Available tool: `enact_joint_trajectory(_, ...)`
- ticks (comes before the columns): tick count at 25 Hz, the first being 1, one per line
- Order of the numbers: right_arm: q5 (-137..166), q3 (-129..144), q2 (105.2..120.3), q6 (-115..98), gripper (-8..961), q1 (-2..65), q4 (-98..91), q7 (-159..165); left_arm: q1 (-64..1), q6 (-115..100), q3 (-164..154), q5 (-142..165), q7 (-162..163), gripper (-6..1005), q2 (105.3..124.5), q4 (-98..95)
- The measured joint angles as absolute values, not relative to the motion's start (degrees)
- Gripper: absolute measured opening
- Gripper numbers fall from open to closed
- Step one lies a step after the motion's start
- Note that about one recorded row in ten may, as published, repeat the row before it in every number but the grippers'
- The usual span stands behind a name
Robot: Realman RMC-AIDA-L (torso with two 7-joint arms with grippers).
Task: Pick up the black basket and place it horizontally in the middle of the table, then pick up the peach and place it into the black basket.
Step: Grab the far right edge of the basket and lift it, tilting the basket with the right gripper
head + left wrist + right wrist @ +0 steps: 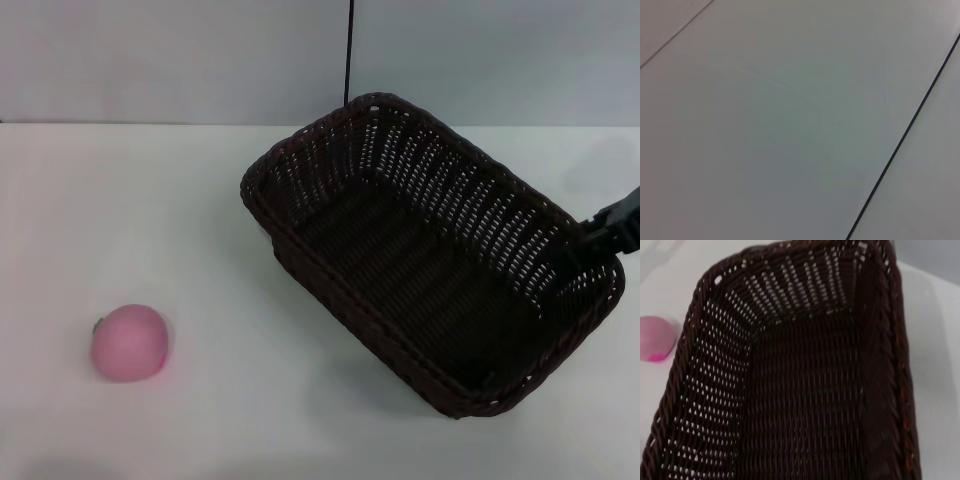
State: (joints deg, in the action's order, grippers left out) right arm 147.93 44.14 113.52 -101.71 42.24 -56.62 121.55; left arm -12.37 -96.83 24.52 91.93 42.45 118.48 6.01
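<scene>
The black basket (450, 180) lies diagonally on the right half of the white table (150, 210), with its open top facing up and nothing inside. Its near-left side casts a shadow. My right gripper (602, 234) reaches in from the right edge and is at the basket's right rim. The right wrist view looks down into the basket (790, 295), with the peach (655, 337) beyond its wall. The pink peach (130, 343) rests on the table at the near left, well apart from the basket. My left gripper is out of view.
A thin black vertical line (349, 50) runs up the grey wall behind the table. The left wrist view shows only a plain grey surface crossed by a dark line (905, 135). Bare tabletop lies between the peach and the basket.
</scene>
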Motion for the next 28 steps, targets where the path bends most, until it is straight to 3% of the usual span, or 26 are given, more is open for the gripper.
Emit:
enact_joint_trajectory(10, 148.05, 44.84, 113.67, -98.70, 549, 41.53, -54.77, 120.58, -12.56, -96.30, 24.52, 91.93, 42.57, 687, 118.47, 5.98)
enact_joint_trajectory(15, 148.03, 44.96, 113.78, -98.29, 339, 40.90, -54.75, 119.67, -12.37, -96.24, 24.52, 91.93, 42.85, 686, 118.47, 5.98)
enact_joint_trajectory(28, 145.39, 43.99, 113.95, -98.65, 217, 39.67, -55.11, 119.48, -12.22, -96.35, 24.52, 91.93, 42.89, 684, 118.47, 5.98)
